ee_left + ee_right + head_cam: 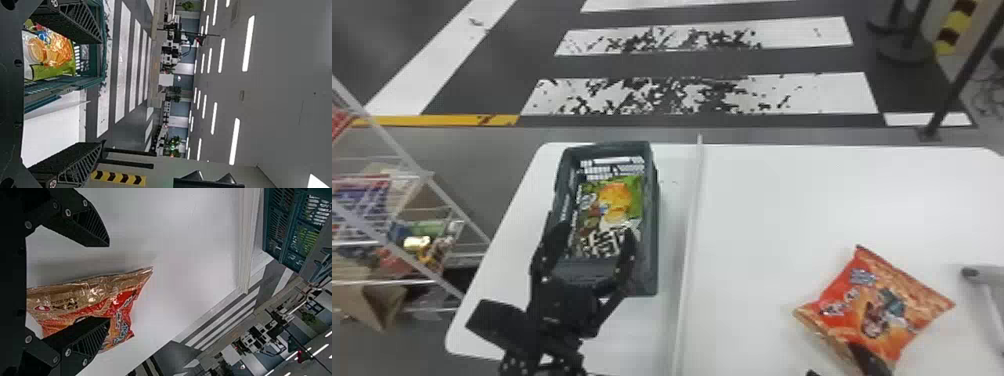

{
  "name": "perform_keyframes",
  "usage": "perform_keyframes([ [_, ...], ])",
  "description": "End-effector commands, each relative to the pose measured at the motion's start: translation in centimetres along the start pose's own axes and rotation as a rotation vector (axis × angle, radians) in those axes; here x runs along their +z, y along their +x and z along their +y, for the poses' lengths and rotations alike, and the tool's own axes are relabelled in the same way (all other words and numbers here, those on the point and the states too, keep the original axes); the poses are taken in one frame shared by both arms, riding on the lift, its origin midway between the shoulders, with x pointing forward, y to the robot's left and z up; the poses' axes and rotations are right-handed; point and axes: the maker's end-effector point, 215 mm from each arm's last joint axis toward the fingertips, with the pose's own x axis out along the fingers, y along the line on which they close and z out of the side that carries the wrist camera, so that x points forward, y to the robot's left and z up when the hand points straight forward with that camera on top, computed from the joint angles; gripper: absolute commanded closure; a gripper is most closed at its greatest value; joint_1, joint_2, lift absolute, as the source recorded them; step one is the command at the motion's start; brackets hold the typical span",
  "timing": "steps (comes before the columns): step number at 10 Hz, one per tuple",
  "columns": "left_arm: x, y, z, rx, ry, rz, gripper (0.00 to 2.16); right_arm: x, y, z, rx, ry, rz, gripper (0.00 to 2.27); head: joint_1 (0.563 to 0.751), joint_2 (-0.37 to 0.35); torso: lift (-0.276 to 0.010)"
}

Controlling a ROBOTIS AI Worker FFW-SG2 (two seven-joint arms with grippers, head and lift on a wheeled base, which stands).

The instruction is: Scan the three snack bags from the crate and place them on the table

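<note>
Red and orange, one snack bag point(897, 295) lies on the tabletop point(757, 210) right by my right jaws point(832, 359), which stand apart. My left jaws point(599, 231) are spread too, at the near end of the crate point(652, 245); beyond their tips, inside it, lies a green snack bag point(633, 187).

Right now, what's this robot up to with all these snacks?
It seems to be moving snack bags from a table to a crate. The left pincer is open at the near end of the crate, which holds a green snack bag. The right pincer is open by the orange bag on the table. Neither grips anything.
</note>
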Motion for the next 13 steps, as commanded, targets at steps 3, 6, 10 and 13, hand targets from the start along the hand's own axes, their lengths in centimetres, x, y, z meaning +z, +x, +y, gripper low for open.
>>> perform_keyframes([
  [3, 0.5, 0.0, -0.3, -0.017, -0.026, -0.017, 0.07, -1.7, 1.2, -0.9, -0.035, -0.034, 0.038, 0.26, 0.695, 0.106, -0.037],
  [6, 0.3, -0.1, -0.6, -0.032, -0.026, -0.012, 0.07, -3.6, 2.7, -2.1, -0.058, -0.072, 0.093, 0.31, 0.695, 0.068, -0.037],
  [10, 0.3, -0.2, -0.9, -0.041, -0.027, -0.01, 0.07, -4.1, 2.6, -2.5, -0.063, -0.089, 0.101, 2.05, 0.695, 0.011, -0.037],
  [13, 0.5, 0.0, -1.0, -0.044, -0.025, -0.016, 0.07, 2.4, 0.8, -4.1, -0.141, 0.059, -0.155, 2.08, 0.695, 0.056, -0.037],
])
